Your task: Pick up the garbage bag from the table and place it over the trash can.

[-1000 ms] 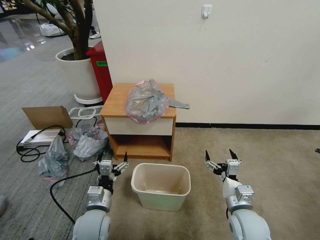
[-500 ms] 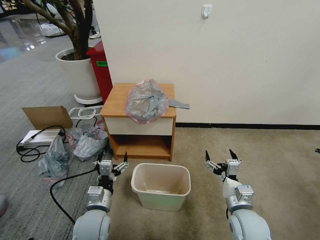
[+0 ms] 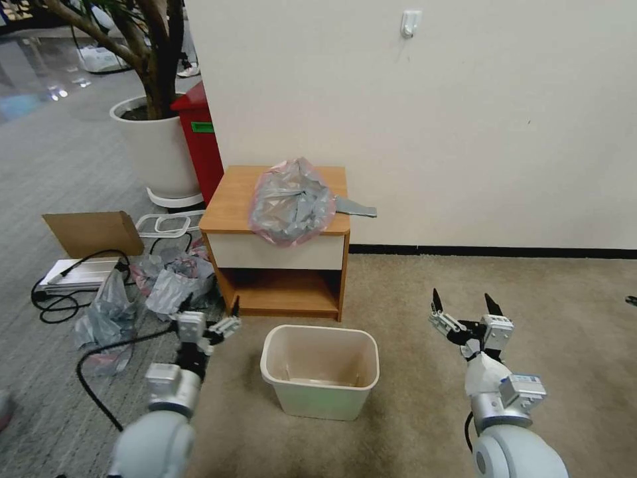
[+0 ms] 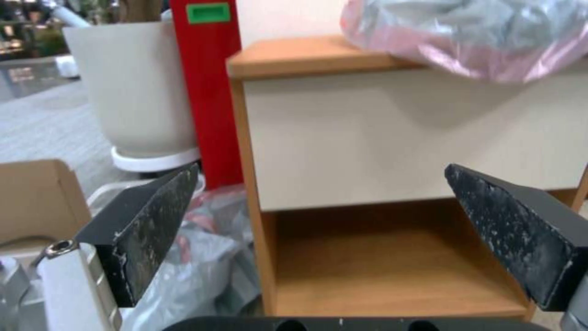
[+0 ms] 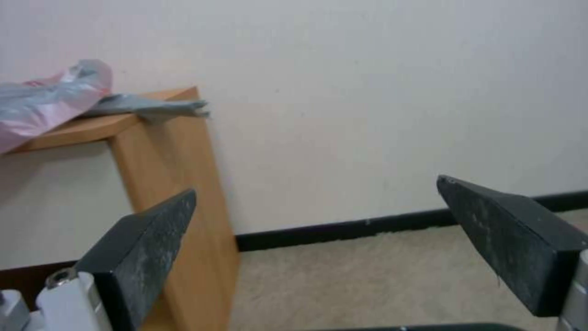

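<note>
1. Beige carpet runs up to a white wall, and the small wooden nightstand (image 3: pixel 279 219) stands against it with a white planter (image 3: pixel 156 149) and a red bin (image 3: pixel 199 136) off to the left end effector's outer side.
2. Ahead of and above both end effectors, the garbage bag (image 3: pixel 292 202) lies scrunched on the tabletop, its pink rim lapping over the front edge and a grey tail poking out past the right edge.
3. Left end effector (image 3: pixel 207 318) hangs low with fingers spread wide, holding nothing, with the cream trash can (image 3: pixel 320 372) on its inner side.
4. Right end effector (image 3: pixel 466 307) hangs on the other side of the can, likewise spread and holding nothing.
5. Risk: the film is thin and bunched, so a pinch may catch one layer only and leave the mouth closed.
6. Risk: other grey-and-pink bags (image 3: pixel 169 282) and a black cable (image 3: pixel 99 358) lie near the left end effector and could snag it.
</note>
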